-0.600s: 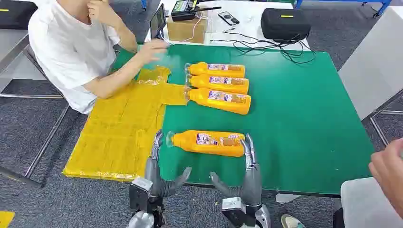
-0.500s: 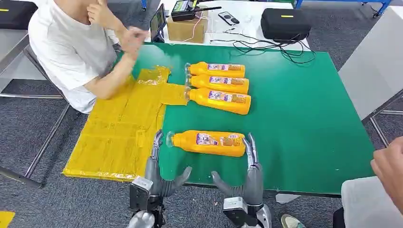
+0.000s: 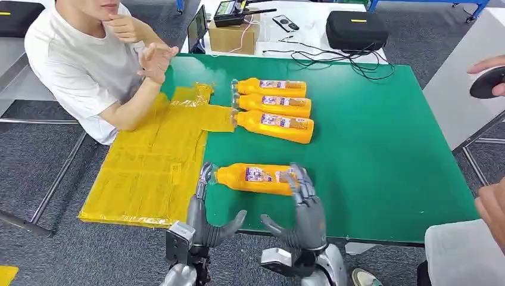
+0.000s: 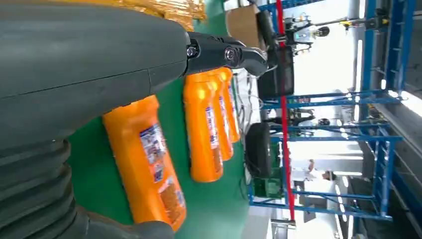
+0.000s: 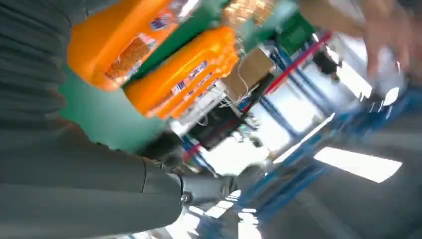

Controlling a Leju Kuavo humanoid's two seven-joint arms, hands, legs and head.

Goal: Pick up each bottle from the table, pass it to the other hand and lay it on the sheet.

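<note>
An orange bottle lies on its side near the front of the green table, cap toward the yellow sheet. My left hand is open beside the cap end, fingers straight and thumb spread. My right hand is open at the base end, its fingertips lying over the bottle's bottom and its thumb apart. Three more orange bottles lie side by side farther back. The near bottle shows past my left hand's fingers in the left wrist view, and the near bottle in the blurred right wrist view.
A person in a white shirt sits at the table's left with a hand raised above the sheet's far end. Another person's hand is at the right edge. A cardboard box, black case and cables lie behind.
My right hand has turned and slid left, bringing its fingers over the bottle's base. The seated person's hand has drawn back from over the sheet. A hand holding a dark object entered at the upper right.
</note>
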